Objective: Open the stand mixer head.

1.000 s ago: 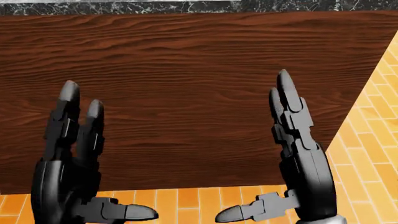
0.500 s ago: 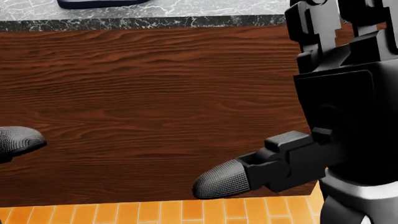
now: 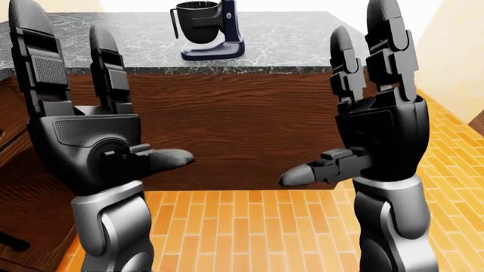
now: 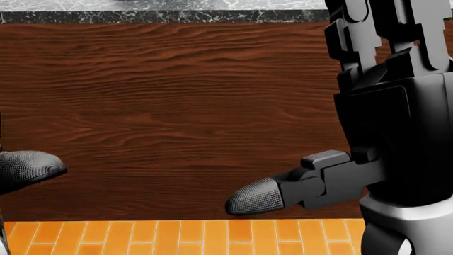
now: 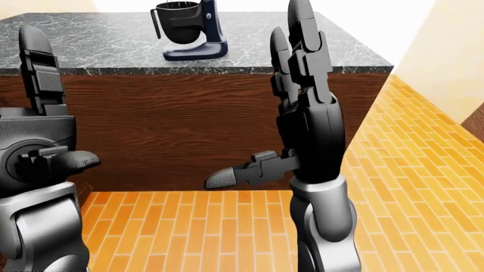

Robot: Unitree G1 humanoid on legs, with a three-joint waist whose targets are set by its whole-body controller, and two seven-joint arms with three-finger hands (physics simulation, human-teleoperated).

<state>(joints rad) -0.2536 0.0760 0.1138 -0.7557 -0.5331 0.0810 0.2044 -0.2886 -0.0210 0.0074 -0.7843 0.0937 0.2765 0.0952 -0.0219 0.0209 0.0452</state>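
Observation:
A dark blue stand mixer (image 3: pixel 209 31) with a dark bowl stands on the grey marble counter (image 3: pixel 287 42), near the top middle of the left-eye view; its top is cut off by the frame edge. Both black three-finger hands are raised in the air on this side of the counter, well short of the mixer. My left hand (image 3: pixel 83 122) is open, fingers upright and thumb pointing right. My right hand (image 3: pixel 363 113) is open too, thumb pointing left. Neither holds anything.
The counter's dark wood side panel (image 4: pixel 177 117) fills the head view. Orange brick-pattern floor (image 3: pixel 249 226) runs below and to the right past the counter's end. A cream wall (image 5: pixel 446 62) stands at the right. Dark cabinetry (image 3: pixel 15 187) shows at the left edge.
Both hands have risen and come much closer to the camera since a second ago. In the last half second the head view tipped slightly downward, and the mixer base dropped out of its top edge.

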